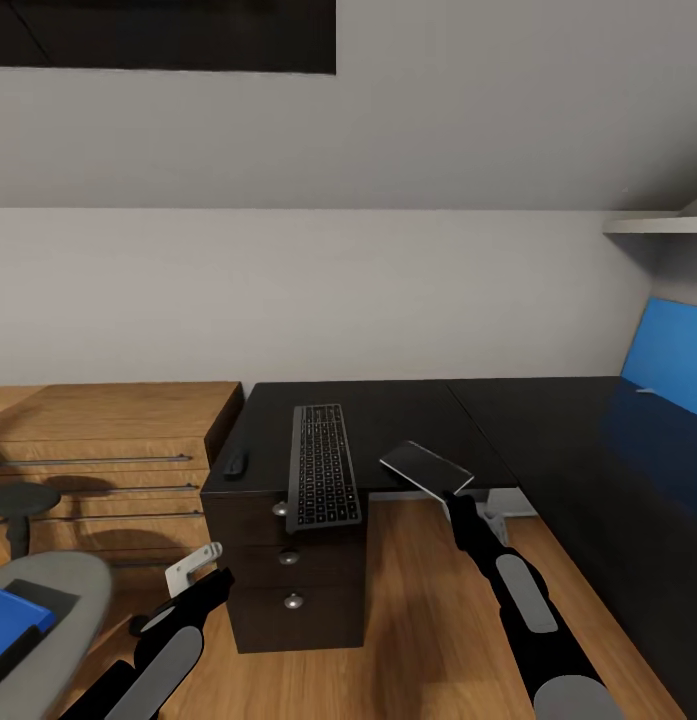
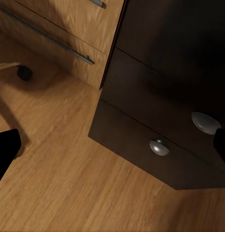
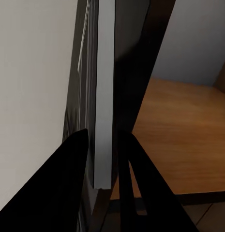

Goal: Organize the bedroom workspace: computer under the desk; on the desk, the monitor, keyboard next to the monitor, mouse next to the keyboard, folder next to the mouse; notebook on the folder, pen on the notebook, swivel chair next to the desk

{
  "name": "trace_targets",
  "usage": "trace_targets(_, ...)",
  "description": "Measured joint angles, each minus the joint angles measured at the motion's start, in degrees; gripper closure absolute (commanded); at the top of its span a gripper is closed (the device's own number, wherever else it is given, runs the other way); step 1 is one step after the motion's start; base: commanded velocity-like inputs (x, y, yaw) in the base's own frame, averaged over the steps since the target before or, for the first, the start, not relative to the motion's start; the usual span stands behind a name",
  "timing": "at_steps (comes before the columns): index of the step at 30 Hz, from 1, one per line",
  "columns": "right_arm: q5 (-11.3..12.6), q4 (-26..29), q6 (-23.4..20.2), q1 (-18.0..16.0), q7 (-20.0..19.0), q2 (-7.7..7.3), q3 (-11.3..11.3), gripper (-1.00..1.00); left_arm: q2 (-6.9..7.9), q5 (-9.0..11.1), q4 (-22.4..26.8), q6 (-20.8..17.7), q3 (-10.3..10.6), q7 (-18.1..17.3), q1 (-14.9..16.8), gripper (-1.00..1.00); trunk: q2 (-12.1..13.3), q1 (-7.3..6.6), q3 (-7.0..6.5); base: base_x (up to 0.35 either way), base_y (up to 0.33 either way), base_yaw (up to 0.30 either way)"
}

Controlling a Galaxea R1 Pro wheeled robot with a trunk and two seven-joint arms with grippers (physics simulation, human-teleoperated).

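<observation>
1. Notebook [image 1: 426,467]: the flat grey rectangle with a pale edge is held tilted just above the desk's front edge, right of the keyboard, partly over the black top and partly over the wooden floor [image 1: 428,600].
2. Right gripper [image 1: 454,497] is clenched on the notebook's near end; in the right wrist view the two dark fingers [image 3: 68,174] sit on either side of the pale edge of the notebook [image 3: 103,96].
3. Keyboard [image 1: 323,478] lies lengthwise on the desk [image 1: 408,410], above the drawer unit [image 1: 288,585], its near end sticking out past the front edge.
4. Mouse [image 1: 235,463] rests close to the desk's left edge, well left of the keyboard and apart from it.
5. Folder [image 1: 10,618], bright blue, lies on the seat of the swivel chair [image 1: 58,600] at the lower left of the head view.
6. Left gripper [image 1: 203,565] hangs low beside the drawer unit, holding nothing; its fingers appear released, dark tips showing at both sides of the left wrist view, which looks at the round knobs [image 2: 159,147].
7. A light wooden drawer chest [image 1: 108,450] stands against the desk's left side.
8. The blue rear panel [image 1: 668,355] rises along the desk's far right edge.
</observation>
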State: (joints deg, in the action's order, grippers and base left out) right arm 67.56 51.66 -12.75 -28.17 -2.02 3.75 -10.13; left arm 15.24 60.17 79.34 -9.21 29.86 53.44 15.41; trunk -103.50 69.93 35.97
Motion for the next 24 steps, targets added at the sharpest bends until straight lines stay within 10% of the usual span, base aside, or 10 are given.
trace_targets(24, -0.09, 2.47, 0.06, 0.00, 1.49, 0.04, -0.11, 1.00, -0.01, -0.08, -0.14, 0.00, 0.09, 0.00, 0.00, -1.00, 0.00, 0.00, 0.00, 0.000, 0.000, 0.000)
